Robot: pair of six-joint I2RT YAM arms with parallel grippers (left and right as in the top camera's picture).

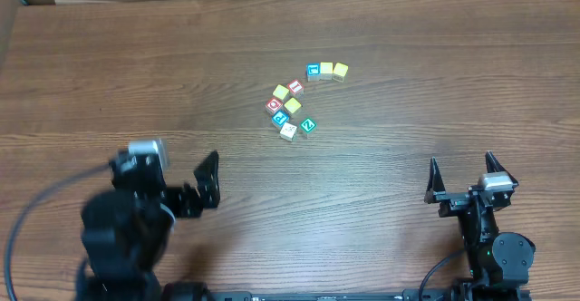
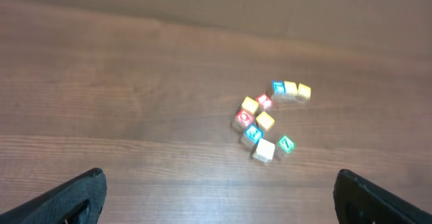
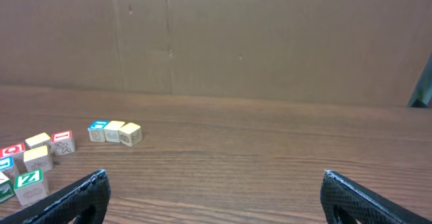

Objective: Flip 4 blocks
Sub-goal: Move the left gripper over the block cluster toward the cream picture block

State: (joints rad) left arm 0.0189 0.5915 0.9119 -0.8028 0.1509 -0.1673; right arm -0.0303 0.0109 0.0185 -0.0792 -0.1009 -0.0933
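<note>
Your table [image 1: 109, 74] carries one scatter of small alphabet cubes toward its far middle. Both arms sit at the near edge, well apart from that scatter. The left gripper [image 2: 219, 175] and right gripper [image 1: 462, 163] each stand spread fully wide, holding nothing.

I judge no flip under way. The faces do not tell whether any cube has been turned, so treat all four as outstanding.

The blocks [image 1: 294, 101] lie in two groups. A touching row of three has the teal-blue block [image 1: 314, 71] at its left-arm end. A looser clump nearer the arms holds the green Z block [image 1: 308, 125] just beside the cream block [image 1: 288, 131].

Obstruction: red-faced cubes [image 1: 295, 88] sit tight among the yellow ones, leaving little finger room.
</note>
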